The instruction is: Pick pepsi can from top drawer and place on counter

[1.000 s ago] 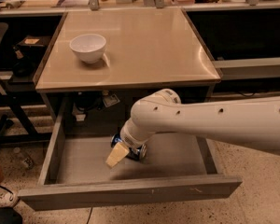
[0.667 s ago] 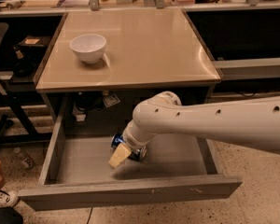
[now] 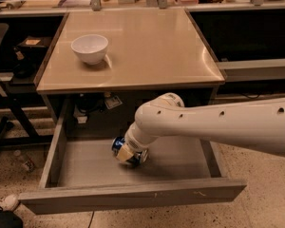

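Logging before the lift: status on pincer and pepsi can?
Pincer down in top drawer, at the pepsi can. Can not yet on counter. White bowl on counter, near a corner.

My tool point(image 3: 128, 153), closing on the pepsi can point(image 3: 118, 144), sits in top drawer point(image 3: 88, 164) shade; above it, warm overhead sheen on desk point(image 3: 152, 51).

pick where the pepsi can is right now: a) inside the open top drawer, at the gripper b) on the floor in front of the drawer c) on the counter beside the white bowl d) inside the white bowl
A: the pepsi can sits low inside the open top drawer with the gripper right at it, while the white bowl stands on the counter with no can near it.
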Robot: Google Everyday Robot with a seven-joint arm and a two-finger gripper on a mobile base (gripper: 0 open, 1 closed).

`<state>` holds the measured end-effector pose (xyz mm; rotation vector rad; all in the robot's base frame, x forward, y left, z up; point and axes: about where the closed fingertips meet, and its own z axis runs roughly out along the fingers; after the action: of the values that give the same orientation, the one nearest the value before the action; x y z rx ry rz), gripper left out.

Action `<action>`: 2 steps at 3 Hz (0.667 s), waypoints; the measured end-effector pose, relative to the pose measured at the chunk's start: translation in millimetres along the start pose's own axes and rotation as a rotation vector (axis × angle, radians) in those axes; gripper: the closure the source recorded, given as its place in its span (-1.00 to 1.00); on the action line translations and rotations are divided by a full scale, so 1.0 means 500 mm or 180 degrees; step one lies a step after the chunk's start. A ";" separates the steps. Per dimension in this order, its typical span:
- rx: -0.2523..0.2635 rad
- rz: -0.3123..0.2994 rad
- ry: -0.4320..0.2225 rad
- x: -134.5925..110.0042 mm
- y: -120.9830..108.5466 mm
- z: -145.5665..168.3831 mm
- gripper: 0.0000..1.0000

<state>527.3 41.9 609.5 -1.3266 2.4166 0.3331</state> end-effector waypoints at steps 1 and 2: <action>0.0000 0.0000 0.0000 0.000 0.000 0.000 0.31; 0.0000 0.0000 0.0000 0.000 0.000 0.000 0.77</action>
<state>527.3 41.9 609.5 -1.3266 2.4166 0.3331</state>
